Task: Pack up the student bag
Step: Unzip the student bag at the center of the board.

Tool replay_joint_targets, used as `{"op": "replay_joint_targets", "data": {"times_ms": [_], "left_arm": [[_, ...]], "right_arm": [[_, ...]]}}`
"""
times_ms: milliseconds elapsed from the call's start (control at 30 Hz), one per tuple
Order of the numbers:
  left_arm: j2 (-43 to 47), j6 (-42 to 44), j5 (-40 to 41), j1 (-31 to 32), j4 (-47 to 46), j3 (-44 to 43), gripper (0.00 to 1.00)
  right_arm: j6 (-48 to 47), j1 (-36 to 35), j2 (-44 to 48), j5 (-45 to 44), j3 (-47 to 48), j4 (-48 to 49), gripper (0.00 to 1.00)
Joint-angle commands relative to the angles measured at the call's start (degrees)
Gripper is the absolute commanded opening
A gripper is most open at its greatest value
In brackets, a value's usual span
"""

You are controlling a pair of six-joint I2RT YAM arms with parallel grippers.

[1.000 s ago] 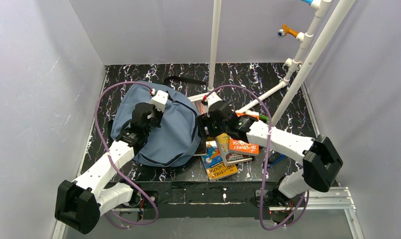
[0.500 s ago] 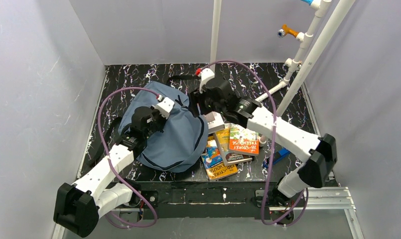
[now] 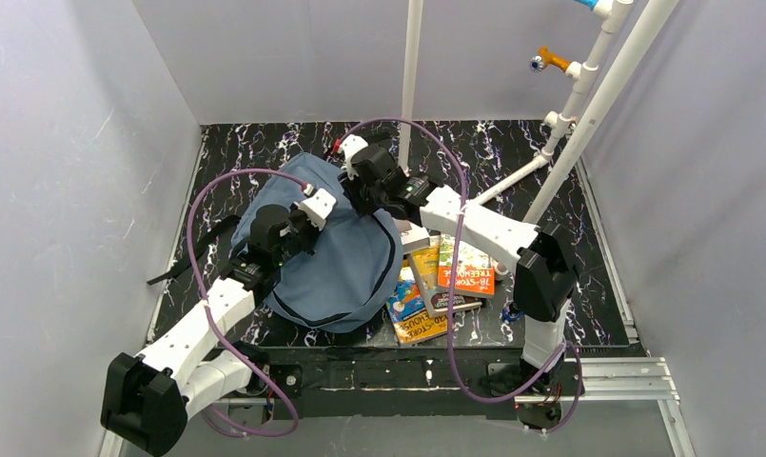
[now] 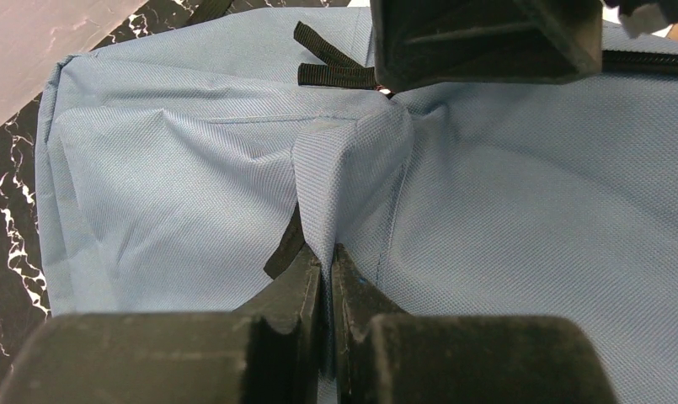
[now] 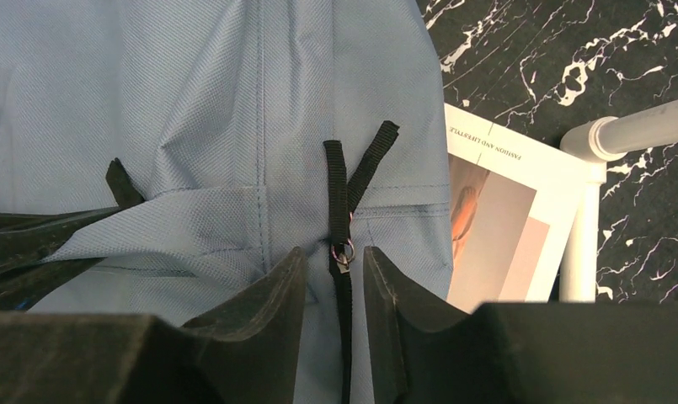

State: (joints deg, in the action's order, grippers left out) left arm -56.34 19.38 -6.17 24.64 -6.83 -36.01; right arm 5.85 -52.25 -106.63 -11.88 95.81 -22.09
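Left gripper [image 4: 327, 257]: closed tight, pinching a raised fold of blue fabric near the middle of the student bag [image 3: 350, 276].
Right gripper [image 5: 335, 254]: jaws part open with a narrow gap, straddling the black zipper pull [image 5: 339, 181] at the bag's far edge; no finger contact with it visible.
Student bag position: lying on the black marbled table [image 3: 255, 143], under both grippers.
Books [image 3: 442, 286]: loose pile just right of the bag, touching its right edge.
White-covered book [image 5: 504, 210]: partly tucked under the bag's edge, beside the zipper pull.
White pipe [image 5: 581, 252]: just past that book, apart from the bag.
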Motion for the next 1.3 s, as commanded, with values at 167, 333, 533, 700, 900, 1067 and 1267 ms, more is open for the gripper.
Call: {"op": "replay_joint_targets", "data": {"times_ms": [167,333,533,700,900,1067,1267], "left_arm": [[0.98,0.49,-1.56,0.49,-4.42,-1.39,0.00],[0.88,0.40,-1.49,0.62,-4.42,-1.34,0.00],[0.87,0.40,-1.34,0.67,-4.42,-1.43,0.00],[0.79,0.32,-1.10,0.80,-4.42,-1.51,0.00],[0.47,-0.39,1.70,0.77,-4.42,-1.84,0.00],[-1.47,-2.39,10.95,0.88,-4.08,-3.00,0.00],[-4.62,-3.29,21.72,0.89,-2.53,-5.08,0.00]], "right_arm": [[-3.72,0.04,-3.04,-0.39,4.21,2.02,0.38],[-4.74,0.04,-6.27,-0.96,6.21,1.42,0.39],[-5.58,-0.02,-8.69,-2.16,7.28,1.04,0.42],[-7.20,-0.05,-9.90,-3.50,7.25,0.74,0.43],[-6.24,-0.05,-8.92,-2.89,4.99,2.22,0.25],[-3.19,-0.05,-5.65,-3.04,2.96,5.24,0.01],[3.09,-0.05,-0.50,-6.82,-1.94,11.35,0.01]]}}
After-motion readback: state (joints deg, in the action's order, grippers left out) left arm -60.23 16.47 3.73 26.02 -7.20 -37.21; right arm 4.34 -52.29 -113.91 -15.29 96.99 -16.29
